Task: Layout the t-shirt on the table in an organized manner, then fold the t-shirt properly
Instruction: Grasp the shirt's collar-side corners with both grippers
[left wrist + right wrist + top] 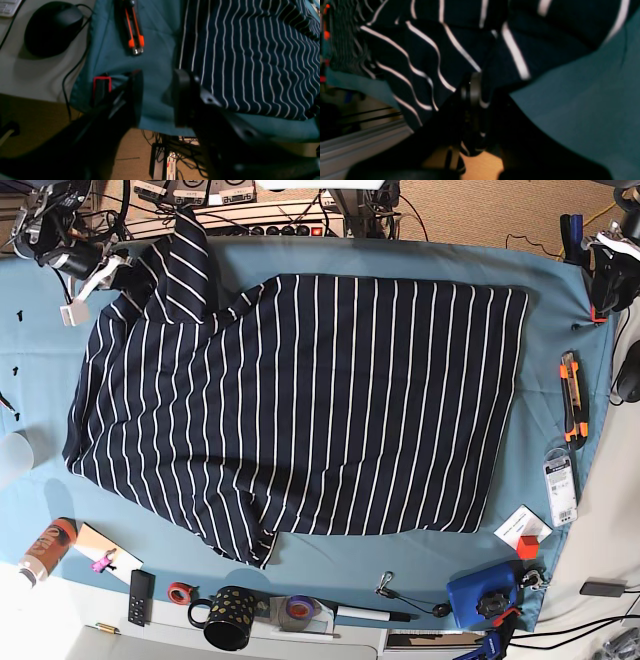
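Right gripper [472,100] pinches the navy white-striped fabric t-shirt [300,400] on the teal-clothed table [400,560]; left gripper [157,97] gapes empty beside its hem.

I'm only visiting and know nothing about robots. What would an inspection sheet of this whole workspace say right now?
Surface: table under teal cloth, slightly wrinkled.
Job's things: t-shirt spread mostly flat, one sleeve bunched at a far corner.
Clutter: utility knife, black mug, tape roll, bottle, blue device, computer mouse.
Grippers: right gripper shut on t-shirt fabric; left gripper open over the cloth beside the shirt's edge.
Cables: tangle below the table edge.
Surroundings: brown floor.
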